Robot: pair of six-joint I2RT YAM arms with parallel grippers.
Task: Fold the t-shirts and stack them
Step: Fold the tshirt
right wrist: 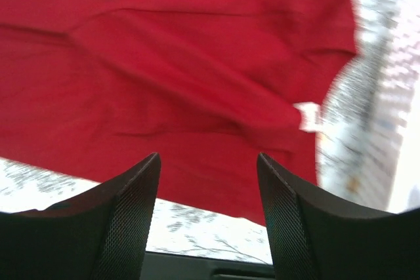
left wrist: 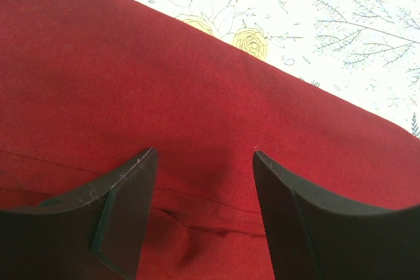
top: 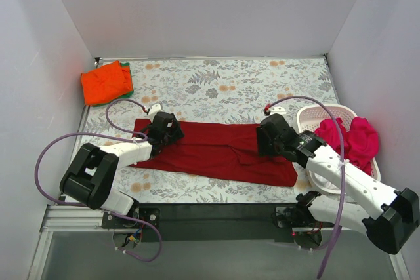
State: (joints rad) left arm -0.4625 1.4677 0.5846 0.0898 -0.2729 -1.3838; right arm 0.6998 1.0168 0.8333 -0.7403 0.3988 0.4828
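Black jaws fill the foot of both wrist views, and both pairs stand spread with nothing between them. The left jaws hang low over the dark crimson t-shirt (left wrist: 131, 83), where a stitched hem runs across the cloth just beyond the tips. The right jaws sit higher, above the same shirt (right wrist: 164, 50), with the near edge of the cloth and a strip of the flowered counter (right wrist: 65, 175) showing through the gap.

Only the right wrist view catches a small white label (right wrist: 307, 116) at the shirt's edge, and it is too blurred to read. Only the left wrist view picks out the yellow roses (left wrist: 252, 42) printed on the counter cover past the shirt's far edge.

From above, the left arm (top: 98, 168) and right arm (top: 348, 181) reach in from their bases at the near edge, trailing purple cables (top: 49, 155). Their jaws are at opposite ends of the crimson shirt (top: 223, 152), which lies as a long flat band across the middle of the counter (top: 230, 83).

Farther right, a white basket (top: 308, 117) stands just beside the shirt's end and holds bunched magenta-pink t-shirts (top: 354, 139). At the far left corner, well apart, a folded orange t-shirt (top: 105, 82) lies on a green t-shirt (top: 128, 82), of which only an edge shows.
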